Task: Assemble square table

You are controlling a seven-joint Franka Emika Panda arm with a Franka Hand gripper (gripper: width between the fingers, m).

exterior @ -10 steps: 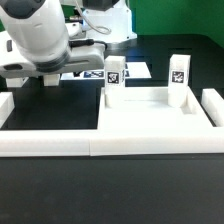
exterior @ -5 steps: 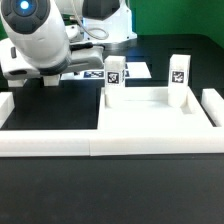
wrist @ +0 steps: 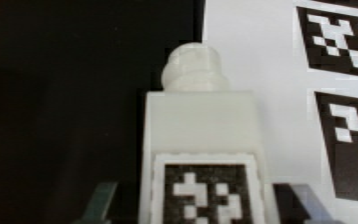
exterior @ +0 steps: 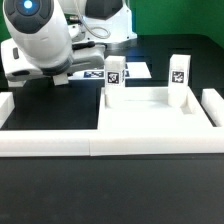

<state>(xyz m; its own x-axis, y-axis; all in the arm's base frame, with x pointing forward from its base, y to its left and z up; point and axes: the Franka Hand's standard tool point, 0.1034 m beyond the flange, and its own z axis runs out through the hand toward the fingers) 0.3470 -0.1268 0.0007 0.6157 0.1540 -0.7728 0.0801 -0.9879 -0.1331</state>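
The white square tabletop (exterior: 150, 125) lies at the exterior view's right, with two tagged legs (exterior: 115, 76) (exterior: 177, 76) standing upright on its far corners. A third white leg (wrist: 197, 130) lies on the black table, screw tip pointing away from the wrist camera and tag facing up. My gripper (wrist: 201, 202) straddles this leg's tagged end. Its dark fingers (wrist: 105, 203) stand on either side closed on the leg, so it is holding it. In the exterior view the arm's white body (exterior: 40, 45) hides the fingers, but an end of this leg shows below it.
The marker board (wrist: 265, 60) lies right beside the lying leg, also seen behind the arm as the marker board (exterior: 92, 72). White border bars run along the front (exterior: 50, 143), the left (exterior: 5, 108) and the right (exterior: 212, 106) of the work area.
The arm's wrist has shifted slightly right and down over the table. The tabletop and the two standing legs have not moved.
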